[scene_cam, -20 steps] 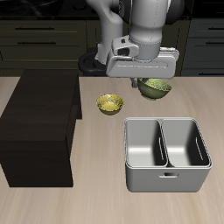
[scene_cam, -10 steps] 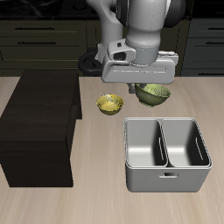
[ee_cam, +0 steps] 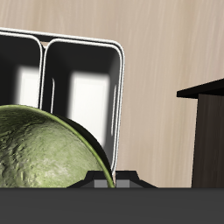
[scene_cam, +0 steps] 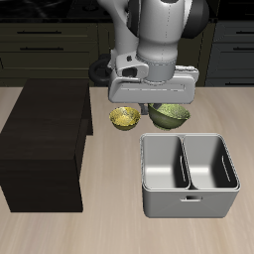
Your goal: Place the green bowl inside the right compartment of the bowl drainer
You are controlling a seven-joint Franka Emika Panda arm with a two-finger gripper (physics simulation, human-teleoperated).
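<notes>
A simulated tabletop scene, described outward from the bowl drainer [scene_cam: 190, 175], a grey metal tub near the table's front edge. A central wall splits it into two deep wells, and both look empty.

Just behind the drainer's back rim, the gripper [scene_cam: 164, 106] hangs above the table, clenched on the green bowl [scene_cam: 169, 116]. The bowl is lifted off the surface and tilted, held by its rim. In the wrist view the bowl [ee_cam: 48, 149] fills much of the frame with the drainer's [ee_cam: 79, 61] two wells beyond it.

Beside the green bowl, also behind the drainer, a small yellow-gold bowl [scene_cam: 124, 119] sits on the table. Farther from the drainer, to one side, stands a big dark-brown box [scene_cam: 44, 144].

The step in hand appears to be the carry: the bowl is grasped and raised but not yet over either well. The next move likely calls for bringing it forward past the back rim, centring it over the left compartment clear of the dividing wall, lowering, then letting go.
</notes>
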